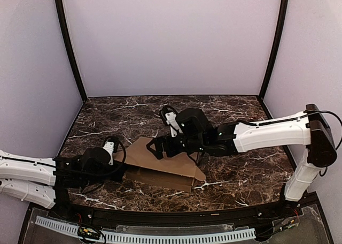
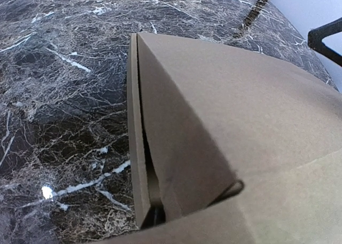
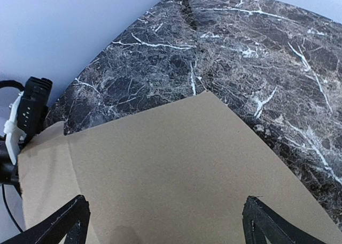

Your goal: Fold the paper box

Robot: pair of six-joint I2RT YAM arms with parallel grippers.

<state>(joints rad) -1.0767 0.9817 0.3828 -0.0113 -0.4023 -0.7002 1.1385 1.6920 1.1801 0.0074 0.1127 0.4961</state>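
The paper box (image 1: 166,166) is plain brown cardboard, partly folded, lying mid-table with its top panel sloping up. My right gripper (image 1: 158,147) hovers just over that panel's far part; in the right wrist view (image 3: 166,228) its black fingers (image 3: 68,222) stand wide apart over the bare cardboard (image 3: 160,164), holding nothing. My left gripper (image 1: 117,165) is at the box's left end. In the left wrist view the box (image 2: 224,121) fills much of the frame's right side and hides the fingers. Only a dark bit (image 2: 155,214) shows in the gap between side wall and top panel.
The dark marble table (image 1: 235,121) is enclosed by pale walls with black corner posts (image 1: 69,46). The left arm's wrist (image 3: 26,121) shows at the left edge of the right wrist view, beside the box. Part of the right gripper (image 2: 327,38) shows at the left wrist view's top right.
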